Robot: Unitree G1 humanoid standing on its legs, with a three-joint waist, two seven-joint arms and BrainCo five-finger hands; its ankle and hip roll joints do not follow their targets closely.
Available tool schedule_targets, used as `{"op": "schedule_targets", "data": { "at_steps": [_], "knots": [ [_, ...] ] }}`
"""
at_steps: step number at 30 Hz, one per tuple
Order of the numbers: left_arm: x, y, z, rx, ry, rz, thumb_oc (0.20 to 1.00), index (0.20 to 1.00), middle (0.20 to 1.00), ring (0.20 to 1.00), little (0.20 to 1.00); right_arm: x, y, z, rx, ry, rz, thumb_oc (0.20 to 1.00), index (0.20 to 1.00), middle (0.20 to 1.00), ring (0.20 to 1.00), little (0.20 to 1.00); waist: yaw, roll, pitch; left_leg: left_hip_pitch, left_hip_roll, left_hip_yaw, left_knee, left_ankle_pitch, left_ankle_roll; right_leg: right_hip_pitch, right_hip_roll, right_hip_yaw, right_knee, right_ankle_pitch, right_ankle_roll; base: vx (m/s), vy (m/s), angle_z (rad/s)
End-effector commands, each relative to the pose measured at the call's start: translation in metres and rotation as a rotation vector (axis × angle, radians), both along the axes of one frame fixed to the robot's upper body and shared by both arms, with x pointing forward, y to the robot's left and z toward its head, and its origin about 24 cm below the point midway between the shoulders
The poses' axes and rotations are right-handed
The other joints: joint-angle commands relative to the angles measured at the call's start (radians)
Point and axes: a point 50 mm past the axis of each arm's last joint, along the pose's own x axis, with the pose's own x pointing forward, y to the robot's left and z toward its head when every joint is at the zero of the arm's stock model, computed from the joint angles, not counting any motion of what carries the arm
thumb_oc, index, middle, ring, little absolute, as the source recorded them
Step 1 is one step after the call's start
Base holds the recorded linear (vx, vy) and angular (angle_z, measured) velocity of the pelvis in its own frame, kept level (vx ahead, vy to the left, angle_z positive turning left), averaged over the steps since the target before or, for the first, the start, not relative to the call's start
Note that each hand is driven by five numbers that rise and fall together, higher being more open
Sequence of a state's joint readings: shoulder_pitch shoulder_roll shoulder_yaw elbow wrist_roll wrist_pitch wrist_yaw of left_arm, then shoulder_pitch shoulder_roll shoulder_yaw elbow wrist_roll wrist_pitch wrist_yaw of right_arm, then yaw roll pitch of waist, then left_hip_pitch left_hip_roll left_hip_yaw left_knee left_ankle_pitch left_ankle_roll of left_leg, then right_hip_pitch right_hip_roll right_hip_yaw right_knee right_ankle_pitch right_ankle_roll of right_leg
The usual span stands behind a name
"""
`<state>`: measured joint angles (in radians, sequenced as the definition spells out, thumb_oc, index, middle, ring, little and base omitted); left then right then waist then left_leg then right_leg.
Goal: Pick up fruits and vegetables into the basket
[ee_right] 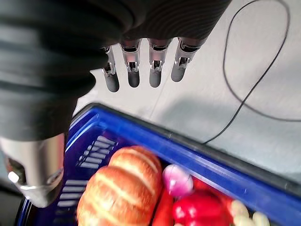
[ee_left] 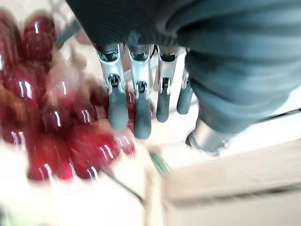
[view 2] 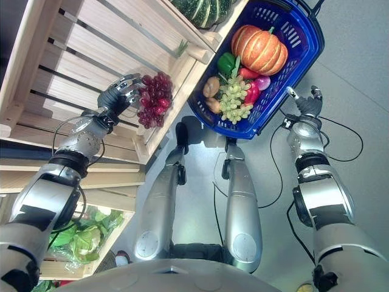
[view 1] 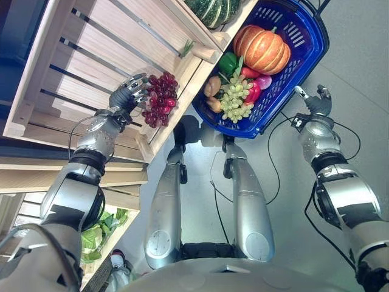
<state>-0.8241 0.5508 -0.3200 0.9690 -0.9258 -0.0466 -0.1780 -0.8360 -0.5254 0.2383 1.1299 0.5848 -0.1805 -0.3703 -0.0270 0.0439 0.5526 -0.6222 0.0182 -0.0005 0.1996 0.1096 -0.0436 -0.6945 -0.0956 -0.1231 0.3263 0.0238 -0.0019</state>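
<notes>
One bunch of red grapes (view 1: 159, 100) lies at the front edge of the slatted wooden crate (view 1: 91, 67), the left hand (view 1: 129, 92) against it with fingers (ee_left: 117, 106) only loosely bent over the berries, none seen closed round them. The blue basket (view 1: 304, 58) on the floor holds one orange pumpkin (view 1: 262, 48), one green grape bunch (view 1: 236, 100), one green pepper (view 1: 228, 62) and several smaller items partly hidden beneath. The right hand (view 1: 313, 100) hangs beside the basket, fingers (ee_right: 134, 75) relaxed and empty; a green striped squash (view 1: 214, 10) is cut off at the frame edge.

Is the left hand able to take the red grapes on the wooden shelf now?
Probably yes: the left hand is right beside the red grapes, fingers extended over them, nothing between.
</notes>
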Motion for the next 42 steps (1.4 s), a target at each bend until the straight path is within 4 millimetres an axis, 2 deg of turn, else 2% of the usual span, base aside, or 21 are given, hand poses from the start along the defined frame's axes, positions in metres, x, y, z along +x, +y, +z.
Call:
{"op": "schedule_targets", "data": {
  "at_steps": [1, 3, 5, 8, 9, 13, 16, 23, 33, 34, 35, 42],
  "knots": [
    [0.0, 0.01, -0.005, 0.212, 0.042, 0.1, 1.0, 1.0, 1.0, 1.0, 1.0, -0.004, -0.001, -0.003, -0.047, -0.003, -0.023, 1.0, 1.0, 1.0, 1.0, 1.0, 0.002, -0.016, -0.033, -0.011, -0.044, 0.017, 0.071, -0.099, 0.005, 0.035, 0.056, 0.014, -0.003, -0.034, 0.074, 0.0, 0.0, 0.0],
    [-0.001, 0.01, -0.012, 0.317, 0.083, 0.106, 1.0, 1.0, 1.0, 1.0, 1.0, -0.005, -0.004, -0.005, -0.049, 0.024, -0.036, 1.0, 1.0, 1.0, 1.0, 1.0, -0.001, -0.018, -0.033, -0.012, -0.042, 0.021, 0.07, -0.096, 0.005, 0.035, 0.059, 0.016, -0.004, -0.033, 0.073, 0.0, 0.0, 0.0],
    [-0.001, 0.01, -0.014, 0.346, 0.103, 0.098, 1.0, 1.0, 1.0, 1.0, 1.0, -0.007, -0.006, -0.007, -0.047, 0.035, -0.043, 1.0, 1.0, 1.0, 1.0, 1.0, -0.002, -0.018, -0.033, -0.011, -0.041, 0.023, 0.07, -0.097, 0.006, 0.035, 0.059, 0.016, -0.004, -0.034, 0.073, 0.0, 0.0, 0.0],
    [-0.001, 0.002, -0.024, 0.49, 0.172, 0.03, 1.0, 1.0, 1.0, 1.0, 1.0, -0.013, -0.016, -0.017, -0.04, 0.081, -0.079, 1.0, 1.0, 1.0, 1.0, 1.0, -0.004, -0.018, -0.033, -0.015, -0.038, 0.029, 0.074, -0.098, 0.007, 0.033, 0.059, 0.016, -0.004, -0.031, 0.076, 0.0, 0.0, 0.0],
    [-0.001, 0.002, -0.024, 0.49, 0.172, 0.03, 1.0, 1.0, 1.0, 1.0, 1.0, -0.013, -0.016, -0.017, -0.04, 0.081, -0.079, 1.0, 1.0, 1.0, 1.0, 1.0, -0.004, -0.018, -0.033, -0.015, -0.038, 0.029, 0.074, -0.098, 0.007, 0.033, 0.059, 0.016, -0.004, -0.031, 0.076, 0.0, 0.0, 0.0],
    [0.001, -0.001, -0.029, 0.711, 0.249, -0.008, 1.0, 1.0, 1.0, 1.0, 1.0, -0.015, -0.023, -0.019, -0.038, 0.111, -0.108, 1.0, 1.0, 1.0, 1.0, 1.0, -0.007, -0.019, -0.033, -0.018, -0.037, 0.031, 0.075, -0.097, 0.008, 0.031, 0.06, 0.018, -0.008, -0.025, 0.078, 0.0, 0.0, 0.0],
    [0.001, -0.004, -0.031, 0.778, 0.279, -0.054, 1.0, 1.0, 1.0, 1.0, 1.0, -0.016, -0.024, -0.022, -0.037, 0.143, -0.132, 1.0, 1.0, 1.0, 1.0, 1.0, -0.009, -0.021, -0.033, -0.018, -0.036, 0.033, 0.075, -0.098, 0.008, 0.029, 0.062, 0.021, -0.008, -0.02, 0.08, 0.0, 0.0, 0.0],
    [0.003, -0.018, -0.032, 0.794, 0.262, -0.14, 1.0, 1.0, 1.0, 1.0, 1.0, -0.022, -0.031, -0.03, -0.015, 0.192, -0.175, 1.0, 1.0, 1.0, 1.0, 1.0, -0.008, -0.02, -0.033, -0.016, -0.037, 0.033, 0.074, -0.1, 0.009, 0.029, 0.061, 0.022, -0.012, -0.013, 0.084, 0.0, -0.009, 0.0],
    [0.006, -0.036, -0.031, 0.915, 0.212, -0.213, 1.0, 1.0, 1.0, 1.0, 1.0, -0.02, -0.024, -0.031, 0.003, 0.191, -0.18, 1.0, 1.0, 1.0, 1.0, 1.0, -0.003, -0.026, -0.033, -0.018, -0.044, 0.025, 0.074, -0.102, 0.011, 0.028, 0.062, 0.022, -0.018, -0.003, 0.086, 0.0, -0.007, 0.0],
    [0.006, -0.038, -0.03, 0.923, 0.202, -0.228, 0.802, 0.802, 0.802, 0.802, 0.802, -0.019, -0.024, -0.03, 0.007, 0.189, -0.18, 1.0, 1.0, 1.0, 1.0, 1.0, -0.003, -0.028, -0.033, -0.018, -0.044, 0.026, 0.074, -0.102, 0.011, 0.028, 0.061, 0.022, -0.018, -0.002, 0.086, 0.0, 0.0, 0.0],
    [0.007, -0.041, -0.028, 0.915, 0.184, -0.226, 0.2, 0.2, 0.2, 0.2, 0.2, -0.019, -0.023, -0.031, 0.007, 0.189, -0.178, 1.0, 1.0, 1.0, 1.0, 1.0, -0.003, -0.03, -0.033, -0.018, -0.044, 0.025, 0.074, -0.101, 0.01, 0.028, 0.062, 0.022, -0.02, -0.001, 0.086, 0.0, 0.0, 0.0],
    [0.006, -0.048, -0.032, 0.873, 0.175, -0.25, 0.2, 0.2, 0.2, 0.2, 0.2, -0.018, -0.018, -0.033, 0.018, 0.19, -0.185, 1.0, 1.0, 1.0, 1.0, 1.0, 0.0, -0.039, -0.033, -0.01, -0.046, 0.023, 0.069, -0.103, 0.011, 0.032, 0.066, 0.024, -0.024, 0.005, 0.088, 0.0, 0.0, 0.0]
  ]
}}
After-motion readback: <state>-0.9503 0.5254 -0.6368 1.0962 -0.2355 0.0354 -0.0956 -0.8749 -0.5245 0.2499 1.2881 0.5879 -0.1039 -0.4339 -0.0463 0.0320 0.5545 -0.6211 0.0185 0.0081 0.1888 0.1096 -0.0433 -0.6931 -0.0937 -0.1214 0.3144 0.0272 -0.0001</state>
